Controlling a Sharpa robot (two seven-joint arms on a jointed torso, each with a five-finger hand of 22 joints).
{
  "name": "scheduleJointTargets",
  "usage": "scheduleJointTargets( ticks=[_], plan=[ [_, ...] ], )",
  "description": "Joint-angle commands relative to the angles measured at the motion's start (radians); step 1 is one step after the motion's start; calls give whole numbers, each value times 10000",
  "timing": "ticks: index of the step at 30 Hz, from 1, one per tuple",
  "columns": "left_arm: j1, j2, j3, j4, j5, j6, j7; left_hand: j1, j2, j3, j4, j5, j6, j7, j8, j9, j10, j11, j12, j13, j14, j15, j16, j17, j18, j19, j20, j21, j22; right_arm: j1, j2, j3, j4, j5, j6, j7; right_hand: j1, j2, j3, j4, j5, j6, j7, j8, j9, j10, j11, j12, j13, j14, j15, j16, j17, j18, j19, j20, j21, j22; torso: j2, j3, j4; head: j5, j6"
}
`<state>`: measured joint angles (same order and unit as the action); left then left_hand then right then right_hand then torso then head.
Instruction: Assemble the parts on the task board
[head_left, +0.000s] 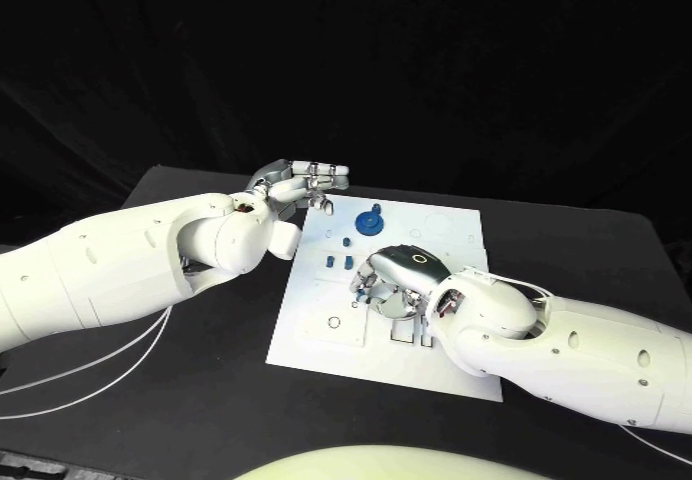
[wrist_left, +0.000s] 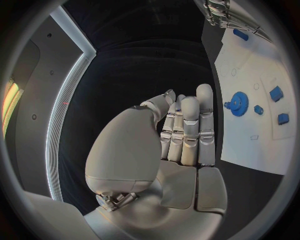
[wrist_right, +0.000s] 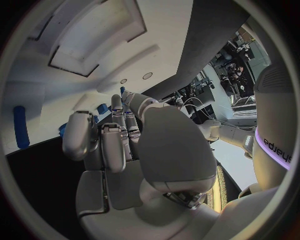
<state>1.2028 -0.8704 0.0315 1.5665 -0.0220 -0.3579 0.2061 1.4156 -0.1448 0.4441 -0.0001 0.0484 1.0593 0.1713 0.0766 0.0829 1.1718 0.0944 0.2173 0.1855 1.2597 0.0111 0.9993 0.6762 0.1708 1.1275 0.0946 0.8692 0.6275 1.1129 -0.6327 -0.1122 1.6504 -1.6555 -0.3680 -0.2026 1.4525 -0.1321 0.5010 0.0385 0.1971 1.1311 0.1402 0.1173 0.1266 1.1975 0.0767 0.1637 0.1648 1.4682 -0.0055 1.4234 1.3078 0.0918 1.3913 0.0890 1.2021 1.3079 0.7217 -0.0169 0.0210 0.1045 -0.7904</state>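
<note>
The white task board (head_left: 433, 350) lies mid-table. A blue gear (head_left: 371, 221) stands near its far edge, with small blue parts (head_left: 339, 262) just in front of it. My left hand (head_left: 300, 184) hovers at the board's far left corner. Its fingers (wrist_left: 189, 125) lie straight and side by side, with nothing in the palm, and the blue gear (wrist_left: 239, 104) sits just to the right of them. A small blue piece (head_left: 325, 207) shows off to the side of the fingertips. My right hand (head_left: 400, 279) hovers above the board's middle. A long blue peg (wrist_right: 20, 127) lies beyond its curled fingers (wrist_right: 103, 142); what they hold is hidden.
The board sits on a black table (head_left: 216, 380). White cables (head_left: 101, 365) run across the table by the left arm. More small blue parts (wrist_left: 275, 93) lie on the board in front of the gear, and the right hand's fingers (wrist_left: 225, 15) show by another blue peg (wrist_left: 240, 34).
</note>
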Motion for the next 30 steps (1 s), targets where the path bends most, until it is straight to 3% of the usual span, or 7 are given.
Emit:
scheduleJointTargets(
  ticks=[1,10,30],
  plan=[
    [4,28,6,16,-35,196,48,-60,0,-77,-10,30,-87,17,32,-13,-70,-24,35,9,-48,1,0,-9,131,5,26,-41,-9,-54,59,-8,-25,-160,136,19,-72,14,-1,-43,47,71,-9,-8,13,95,-99,47,2,538,-70,63,246,-105,56,13,14,466,0,-1,1,73,-22],
    [4,43,6,17,-40,206,42,-60,0,-77,-10,30,-87,17,32,-13,-70,-24,35,9,-48,1,0,-9,131,5,26,-41,-9,-137,166,-25,-121,-160,186,21,-94,12,-10,-47,61,70,-9,-10,15,96,-98,46,2,536,-70,58,236,-103,52,13,5,463,-4,-3,6,156,-60],
    [6,43,6,19,-67,246,-3,-77,0,-94,-8,30,-98,22,38,-16,-89,-18,49,15,-60,7,-1,-21,131,3,32,-49,-14,-179,320,-34,-379,-196,315,-45,-111,18,-15,-52,77,71,-10,-12,17,99,-99,45,4,532,-70,48,218,-93,32,12,-41,438,3,-2,6,196,-83]
  ],
)
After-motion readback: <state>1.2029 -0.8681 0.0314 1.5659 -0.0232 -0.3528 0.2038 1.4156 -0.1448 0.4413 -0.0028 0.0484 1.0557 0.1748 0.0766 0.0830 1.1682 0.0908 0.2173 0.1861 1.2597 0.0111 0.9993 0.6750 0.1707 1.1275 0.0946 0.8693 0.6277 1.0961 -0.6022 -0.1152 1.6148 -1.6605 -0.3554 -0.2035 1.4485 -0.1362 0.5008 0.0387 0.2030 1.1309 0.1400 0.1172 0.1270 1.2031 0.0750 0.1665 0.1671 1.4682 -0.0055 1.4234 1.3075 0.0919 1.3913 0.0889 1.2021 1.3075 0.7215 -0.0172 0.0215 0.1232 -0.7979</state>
